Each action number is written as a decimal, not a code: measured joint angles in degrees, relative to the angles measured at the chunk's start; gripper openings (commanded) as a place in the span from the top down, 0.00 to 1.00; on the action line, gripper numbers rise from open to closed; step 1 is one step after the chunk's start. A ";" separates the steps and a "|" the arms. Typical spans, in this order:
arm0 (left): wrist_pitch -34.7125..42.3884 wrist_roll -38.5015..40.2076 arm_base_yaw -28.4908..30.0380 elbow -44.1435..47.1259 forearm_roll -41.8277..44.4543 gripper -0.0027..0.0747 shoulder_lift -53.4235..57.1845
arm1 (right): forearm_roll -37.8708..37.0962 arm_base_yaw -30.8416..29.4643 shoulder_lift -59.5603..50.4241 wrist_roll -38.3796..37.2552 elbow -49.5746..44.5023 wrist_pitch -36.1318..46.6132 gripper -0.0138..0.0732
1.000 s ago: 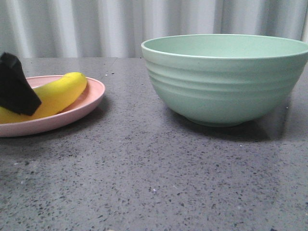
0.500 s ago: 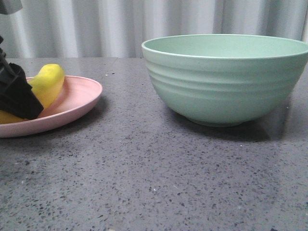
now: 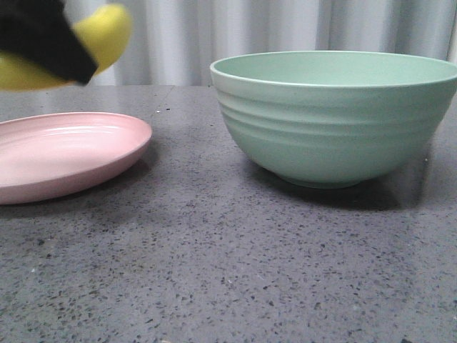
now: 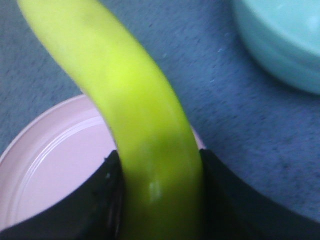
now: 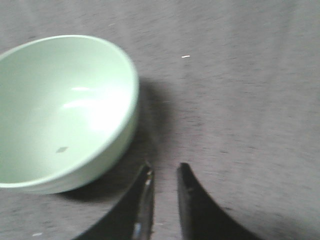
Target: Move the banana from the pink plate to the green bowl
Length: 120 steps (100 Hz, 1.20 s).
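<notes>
The yellow banana (image 3: 107, 32) hangs in the air at the far left, above the pink plate (image 3: 71, 153). My left gripper (image 3: 43, 39) is shut on the banana. In the left wrist view the banana (image 4: 135, 100) sits between the black jaws of my left gripper (image 4: 160, 195), with the empty plate (image 4: 55, 165) below it. The mint-green bowl (image 3: 335, 121) stands to the right and is empty (image 5: 60, 110). My right gripper (image 5: 165, 172) hovers beside the bowl, its jaws close together with a narrow gap, holding nothing.
The grey speckled tabletop (image 3: 214, 271) lies between the plate and the bowl. A pale curtain (image 3: 214, 36) hangs behind the table. The bowl's rim (image 4: 285, 40) shows in the left wrist view.
My left gripper has lifted the banana up off the pink plate, which now lies bare. The bowl has not moved.
</notes>
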State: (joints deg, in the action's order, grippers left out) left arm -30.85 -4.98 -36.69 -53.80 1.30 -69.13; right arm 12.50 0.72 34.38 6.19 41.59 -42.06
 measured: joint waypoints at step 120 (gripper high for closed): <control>3.14 -0.04 -19.08 -2.61 -0.60 0.72 0.33 | 28.28 26.16 39.11 -3.03 20.45 13.73 0.91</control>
State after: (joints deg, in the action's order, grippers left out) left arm -27.72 -5.01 -55.78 -56.41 0.71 -68.81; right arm 40.77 26.88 73.49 3.16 62.04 -28.33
